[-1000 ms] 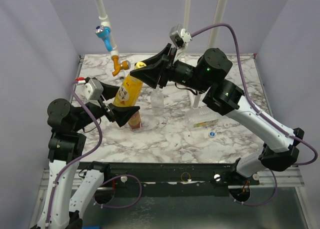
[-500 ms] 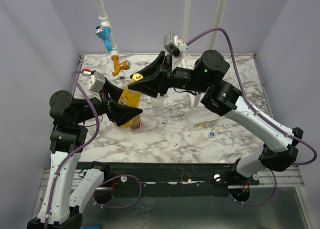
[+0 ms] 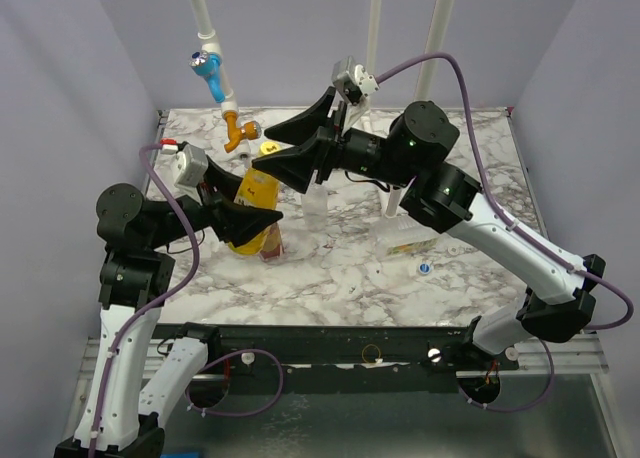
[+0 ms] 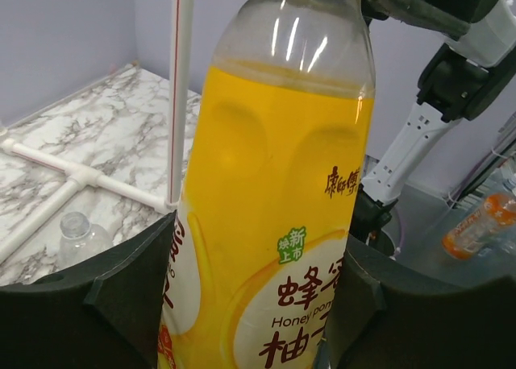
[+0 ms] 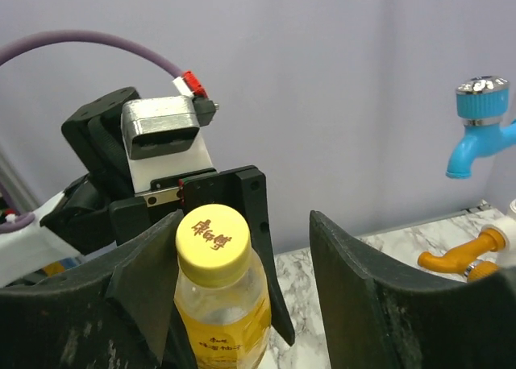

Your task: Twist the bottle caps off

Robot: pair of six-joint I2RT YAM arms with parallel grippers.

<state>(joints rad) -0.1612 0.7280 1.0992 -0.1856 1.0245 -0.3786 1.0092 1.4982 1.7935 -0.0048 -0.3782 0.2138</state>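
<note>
The yellow-orange bottle (image 3: 255, 193) (image 4: 274, 184) stands tilted over the marble table (image 3: 350, 278), its label facing the left wrist camera. My left gripper (image 3: 243, 203) (image 4: 254, 304) is shut on its body, both black fingers pressed against the label. Its yellow cap (image 3: 268, 148) (image 5: 211, 238) is on the neck. My right gripper (image 3: 268, 146) (image 5: 242, 248) is open around the cap: the left finger sits close beside it and the right finger stands well apart. A slim clear bottle (image 3: 315, 203) stands just right of it. A blue-and-white cap (image 3: 425, 268) lies loose on the table.
A blue tap handle (image 3: 205, 66) (image 5: 476, 127) and an orange spout (image 3: 240, 133) (image 5: 459, 260) hang on a white pipe at the back left. White pipes (image 4: 48, 163) lie on the marble, with an uncapped clear bottle (image 4: 76, 232) beside them. Another clear bottle (image 3: 405, 240) is right of centre.
My left gripper has closed on the yellow-orange bottle's body. My right gripper, which was shut on the yellow cap, has opened. The bottle now stands a little more upright.
</note>
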